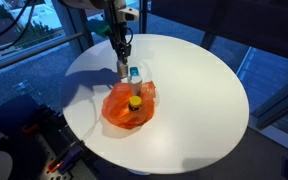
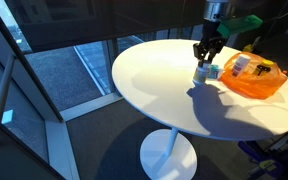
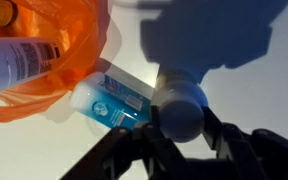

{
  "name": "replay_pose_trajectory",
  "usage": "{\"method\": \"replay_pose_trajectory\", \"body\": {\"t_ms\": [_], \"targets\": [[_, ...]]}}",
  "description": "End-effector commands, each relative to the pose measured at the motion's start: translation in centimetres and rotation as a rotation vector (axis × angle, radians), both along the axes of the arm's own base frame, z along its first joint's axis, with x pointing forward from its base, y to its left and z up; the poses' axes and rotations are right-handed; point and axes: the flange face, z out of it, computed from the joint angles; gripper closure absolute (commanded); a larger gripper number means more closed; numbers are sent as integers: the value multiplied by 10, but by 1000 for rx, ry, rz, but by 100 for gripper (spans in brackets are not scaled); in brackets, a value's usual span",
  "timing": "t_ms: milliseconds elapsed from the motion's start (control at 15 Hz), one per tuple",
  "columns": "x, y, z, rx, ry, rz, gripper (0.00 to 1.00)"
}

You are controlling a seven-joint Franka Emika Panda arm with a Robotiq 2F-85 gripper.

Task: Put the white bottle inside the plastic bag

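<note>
A white bottle stands upright between my gripper's fingers, which are closed on its sides. In both exterior views the gripper holds the bottle on or just above the round white table, right beside the orange plastic bag. The bag lies open, and its edge shows in the wrist view.
A clear bottle with a blue label lies between the white bottle and the bag. Inside the bag are a yellow-capped item and another labelled bottle. The table's edge is nearby.
</note>
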Motion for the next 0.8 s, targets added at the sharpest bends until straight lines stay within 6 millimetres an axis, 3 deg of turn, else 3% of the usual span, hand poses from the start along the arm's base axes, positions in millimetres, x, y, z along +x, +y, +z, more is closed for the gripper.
{"method": "replay_pose_trajectory", "body": {"t_ms": [0, 400, 733], "targets": [[0, 1, 36, 2, -50, -16, 81], [-3, -15, 92, 1, -112, -37, 81], [-19, -51, 115, -8, -112, -94, 81]]}}
